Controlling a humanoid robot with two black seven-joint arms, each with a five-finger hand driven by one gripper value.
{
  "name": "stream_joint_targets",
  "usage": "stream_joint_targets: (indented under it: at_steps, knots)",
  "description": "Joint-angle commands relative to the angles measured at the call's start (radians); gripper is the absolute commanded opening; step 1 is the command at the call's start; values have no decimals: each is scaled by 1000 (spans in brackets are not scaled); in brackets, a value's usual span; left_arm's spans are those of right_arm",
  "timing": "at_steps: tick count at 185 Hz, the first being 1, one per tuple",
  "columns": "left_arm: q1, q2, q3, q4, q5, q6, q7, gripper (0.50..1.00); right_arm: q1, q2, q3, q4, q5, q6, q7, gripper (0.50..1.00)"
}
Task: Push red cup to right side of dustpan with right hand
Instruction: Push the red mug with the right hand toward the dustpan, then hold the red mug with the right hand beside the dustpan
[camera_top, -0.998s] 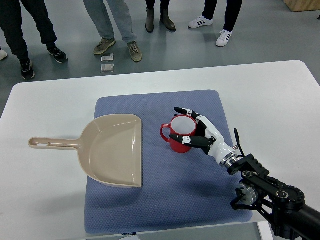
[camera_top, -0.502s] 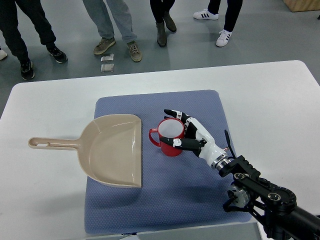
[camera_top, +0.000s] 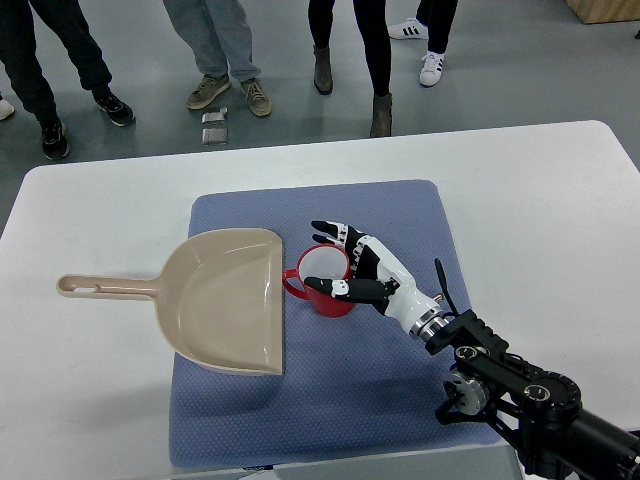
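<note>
On the blue mat (camera_top: 350, 400) that covers the middle of the white table (camera_top: 90, 220), the red cup (camera_top: 322, 281) stands upright just beside the right edge of the beige dustpan (camera_top: 225, 300), its handle pointing left and reaching that edge. The right hand (camera_top: 362, 268), whose arm comes in from the lower right corner, cups the mug's right side with its fingers (camera_top: 330, 232) curled loosely round the rim and wall, pressing against it rather than lifting it. Several people's legs and shoes (camera_top: 215, 90) stand on the floor beyond the table.
</note>
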Motion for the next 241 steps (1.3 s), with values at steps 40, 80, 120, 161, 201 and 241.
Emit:
stream_joint_targets:
  at_steps: [40,80,120,161,201,241]
  knots:
    - [0,0,0,0,0,0,0,1000,-3,0,-14,-5,-14,-2,0,928]
    - [0,0,0,0,0,0,0,1000,0,0,-5,-5,-9,3,2,928]
    - [0,0,-1,0,0,0,0,1000,0,-5,9,-3,-11,-2,8,928]
    - [0,0,0,0,0,0,0,1000,-6,-6,10,0,-3,-2,14,928]
    - [0,0,0,0,0,0,0,1000,-6,-5,23,1,-2,-2,14,928]
    - [0,0,0,0,0,0,0,1000,-17,0,21,1,-3,-5,14,928]
